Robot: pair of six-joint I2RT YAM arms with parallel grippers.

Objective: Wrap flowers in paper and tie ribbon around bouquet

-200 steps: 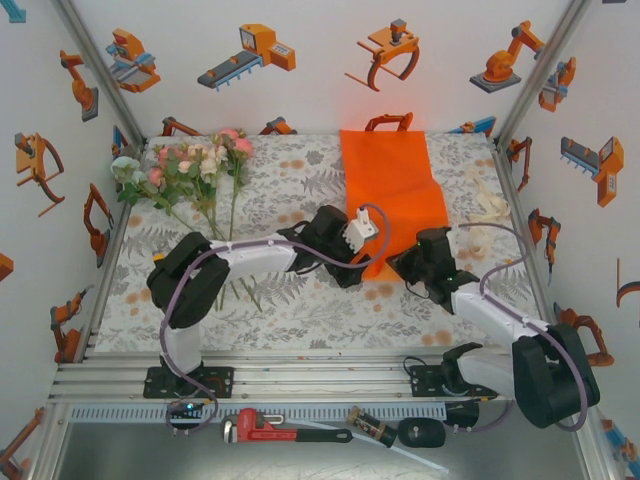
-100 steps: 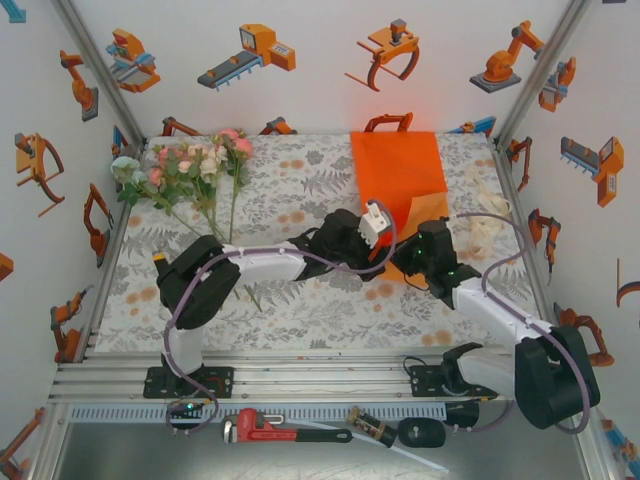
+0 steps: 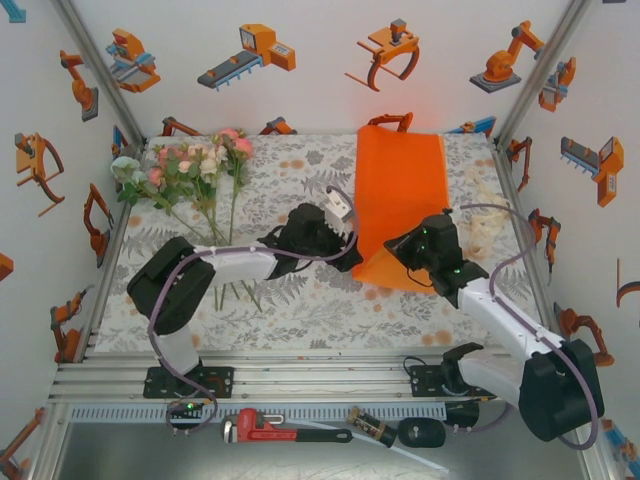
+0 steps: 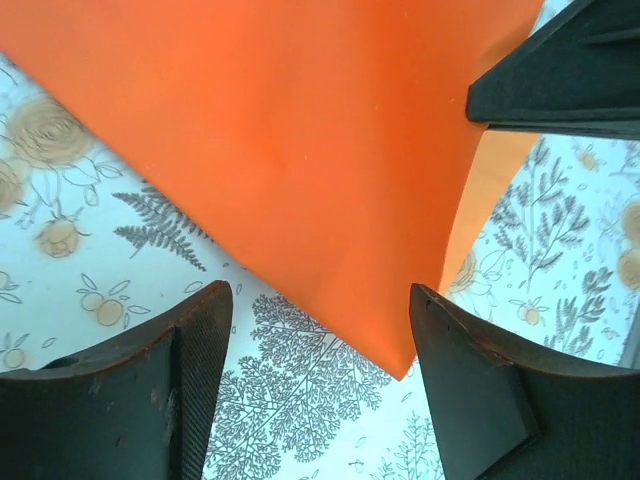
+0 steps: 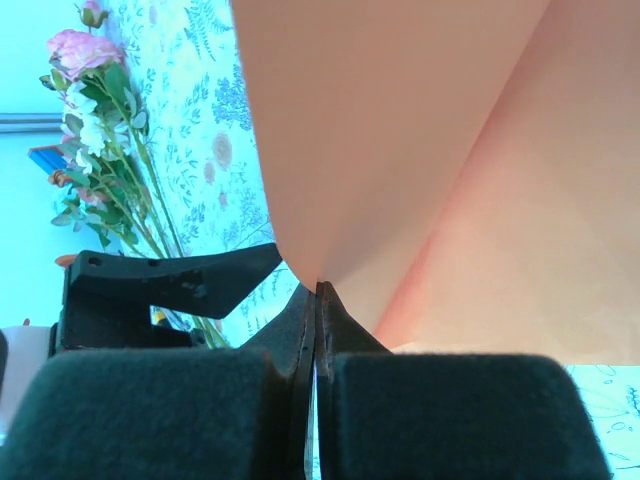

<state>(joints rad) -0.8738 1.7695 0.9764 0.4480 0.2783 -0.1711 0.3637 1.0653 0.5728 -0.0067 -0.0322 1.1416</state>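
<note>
One paper (image 3: 402, 190), one bunch of flowers (image 3: 190, 170), one ribbon (image 3: 484, 228), one red wrench (image 3: 285, 428).

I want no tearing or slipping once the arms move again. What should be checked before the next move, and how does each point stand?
1. Right gripper shut on the near corner of the paper: ok.
2. Left gripper open with nothing pinched, ready to take an edge: ok.
3. Paper lying flat: not ok, its near end is lifted and curled.
4. Flowers laid on the paper: not ok, they lie apart from it at the far left.
5. Ribbon clear of the paper: ok, it lies to the right of it.
6. Grip firm enough to pull on: cannot tell.
</note>
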